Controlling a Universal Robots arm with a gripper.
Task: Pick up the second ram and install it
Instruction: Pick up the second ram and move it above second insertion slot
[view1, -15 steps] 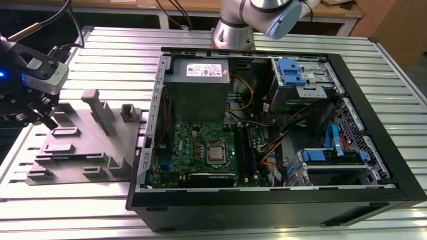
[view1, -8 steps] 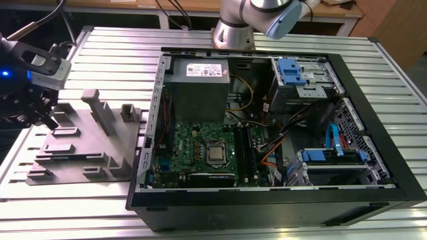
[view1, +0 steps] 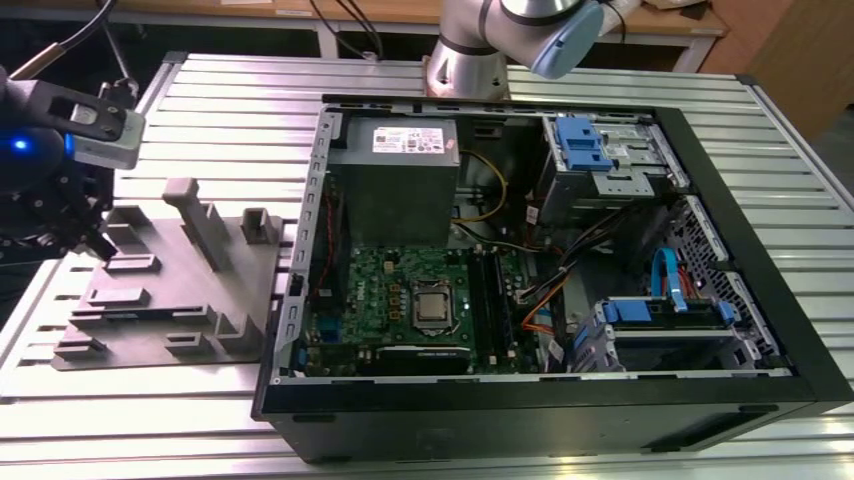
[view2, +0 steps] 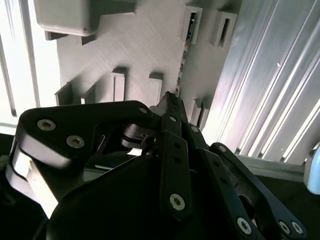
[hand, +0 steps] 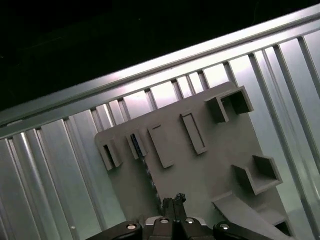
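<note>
We see the gripper (view1: 88, 241) at the tray's (view1: 147, 322) nine o'clock edge, jaws narrow, by the second ram (view2: 184, 55).

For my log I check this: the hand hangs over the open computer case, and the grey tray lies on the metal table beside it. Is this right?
Not quite. In the exterior view the hand hangs over the grey tray, not the open computer case. The tray does lie on the metal table beside the case.
</note>
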